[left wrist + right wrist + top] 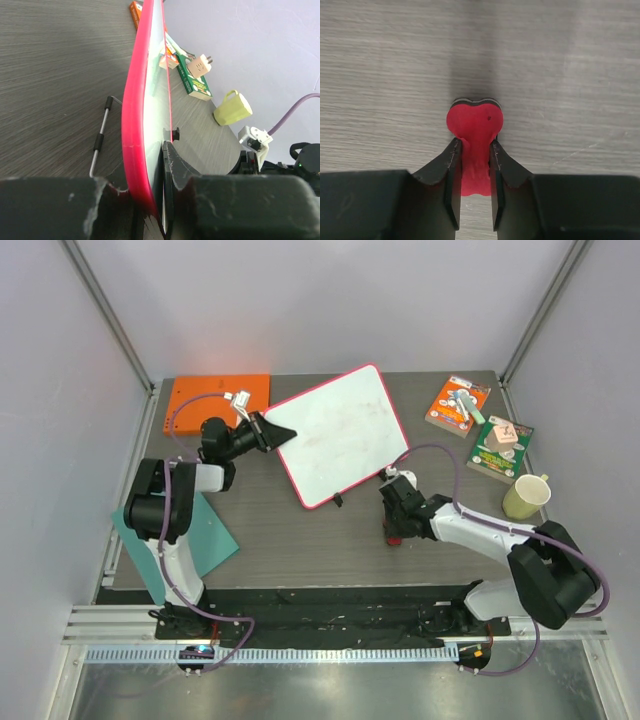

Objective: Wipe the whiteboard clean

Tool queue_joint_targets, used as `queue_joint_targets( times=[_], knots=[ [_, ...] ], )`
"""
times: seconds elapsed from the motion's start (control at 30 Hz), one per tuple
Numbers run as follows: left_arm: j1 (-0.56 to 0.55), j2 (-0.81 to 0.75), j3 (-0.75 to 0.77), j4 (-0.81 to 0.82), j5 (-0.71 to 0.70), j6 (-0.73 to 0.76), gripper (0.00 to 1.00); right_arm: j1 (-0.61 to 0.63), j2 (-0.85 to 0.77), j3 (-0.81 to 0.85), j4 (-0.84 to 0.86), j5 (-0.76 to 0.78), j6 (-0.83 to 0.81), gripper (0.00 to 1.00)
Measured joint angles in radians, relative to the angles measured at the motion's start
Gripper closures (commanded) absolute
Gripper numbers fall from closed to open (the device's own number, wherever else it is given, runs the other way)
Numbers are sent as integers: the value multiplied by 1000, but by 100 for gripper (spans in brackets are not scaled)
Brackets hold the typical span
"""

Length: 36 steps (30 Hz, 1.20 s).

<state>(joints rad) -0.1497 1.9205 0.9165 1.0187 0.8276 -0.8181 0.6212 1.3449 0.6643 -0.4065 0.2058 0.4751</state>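
At the far middle of the bench (300, 550), the whiteboard (340, 435) lies askew; faint dark scribble on its face, pink-red rim all round, left corner caught by the left arm. Orange board (220, 395) sits behind that arm; mug (525, 498) well off to the right; neither is in the way.

Step in hand, as I read it: set the eraser down on the bench and let go of it and the board. To do it well:
- keep the red heart-shaped eraser (475, 122) clear of the near rim
- set its dark underside flat on the bench
- open the jaws clear of the eraser and the board before drawing back, so neither is dragged along
- let go of the board gently; the held edge looks raised off the bench, and the board may rock on its wire stand (100, 140)

Left jaws: nearly closed, clamped on the board's rim, one finger on each face. Right jaws: partly closed, pinching the eraser's narrow tail; the eraser appears to rest on the bench, apart from the board, near its near-right edge.
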Motion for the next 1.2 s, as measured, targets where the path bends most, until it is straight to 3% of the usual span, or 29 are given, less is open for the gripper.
queue_joint_targets(
  times=[0.07, 0.2, 0.37, 0.57, 1.0, 1.2],
  knots=[
    [-1, -2, -1, -2, -2, 8, 81, 6, -7, -19, -4, 2, 15, 58],
    [0, -5, -8, -19, -17, 43, 67, 8, -20, -17, -2, 5, 30, 41],
    [1, -6, -36, -71, -39, 120, 49, 10, -8, 10, -6, 10, 28, 29],
    [-1, -12, -46, -115, -58, 170, 38, 12, -7, 40, -5, 33, 27, 21],
    [-1, -190, -127, -261, -197, 237, 23, 12, -7, 73, -12, 67, 24, 18],
    [-1, -353, -156, -451, -332, 297, 21, 12, -15, 73, 2, 68, 1, 29]
  ],
)
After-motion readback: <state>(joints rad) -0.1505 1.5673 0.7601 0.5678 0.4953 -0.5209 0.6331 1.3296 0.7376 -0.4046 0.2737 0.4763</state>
